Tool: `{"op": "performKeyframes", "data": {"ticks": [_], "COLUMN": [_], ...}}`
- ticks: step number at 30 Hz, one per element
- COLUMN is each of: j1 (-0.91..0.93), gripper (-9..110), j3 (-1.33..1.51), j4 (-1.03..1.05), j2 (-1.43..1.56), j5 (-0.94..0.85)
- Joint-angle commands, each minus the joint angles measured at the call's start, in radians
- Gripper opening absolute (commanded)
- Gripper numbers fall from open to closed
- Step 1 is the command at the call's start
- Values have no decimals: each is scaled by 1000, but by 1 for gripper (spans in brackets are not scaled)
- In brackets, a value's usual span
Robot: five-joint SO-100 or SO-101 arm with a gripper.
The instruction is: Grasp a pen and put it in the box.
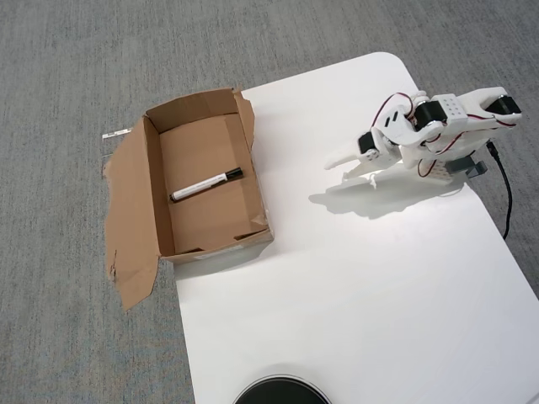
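Gripper [344, 171] spread, empty | pen [206, 185] inside box [153, 189], well apart leftward

Print on the pen [206, 185] unreadable.

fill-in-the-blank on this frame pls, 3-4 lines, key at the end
1. The pen lies flat inside the ____.
2. The pen's black cap points toward the ____ side of the overhead view.
3. The tool hangs over the white table and holds ____.
4. The box has its widest flap sticking out over the grey ____.

Missing words: box; right; nothing; carpet
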Motion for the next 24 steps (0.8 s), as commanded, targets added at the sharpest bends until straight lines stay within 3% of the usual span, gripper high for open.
{"op": "performKeyframes", "data": {"ticks": [1, 19, 21, 24], "j1": [1, 13, 15, 13], "gripper": [23, 22, 22, 22], "j3": [25, 24, 24, 27], "j4": [-14, -11, 0, 11], "j2": [64, 64, 64, 64], "j5": [1, 22, 105, 370]}}
